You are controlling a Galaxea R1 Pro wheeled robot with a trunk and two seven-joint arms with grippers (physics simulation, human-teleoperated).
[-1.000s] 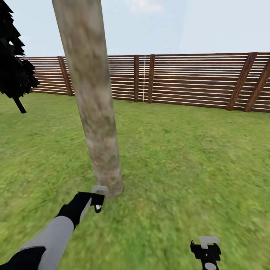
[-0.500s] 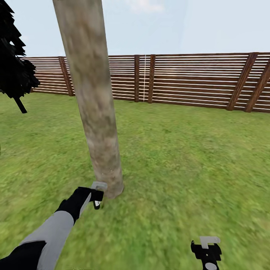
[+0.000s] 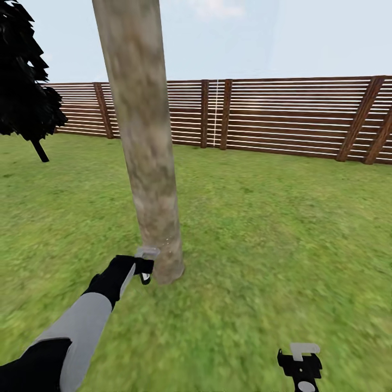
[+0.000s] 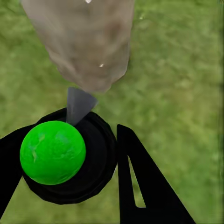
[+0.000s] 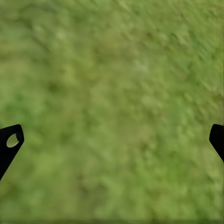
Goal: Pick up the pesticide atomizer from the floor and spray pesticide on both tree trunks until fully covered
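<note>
The whole head view has slid a little — trunk (image 3: 144, 136), fence (image 3: 294, 117) and conifer (image 3: 24, 87) all sit further right than a second ago, so the camera has turned, not the things. Against that, the left pincer (image 3: 144, 265) has crept up and in: it now hangs just beside the foot of the trunk, pinching the atomizer (image 4: 60, 156), whose green top and grey nozzle aim at the bark in the left wrist view. A few white specks show low on the trunk; most of it looks bare, so the spraying seems barely begun and the column above is yet to be covered.

The right pincer (image 3: 299, 362) hangs spread and empty over the lawn (image 3: 272, 228), well apart from the trunk. Nothing stands between nozzle and bark — the second tree is somewhere else.
</note>
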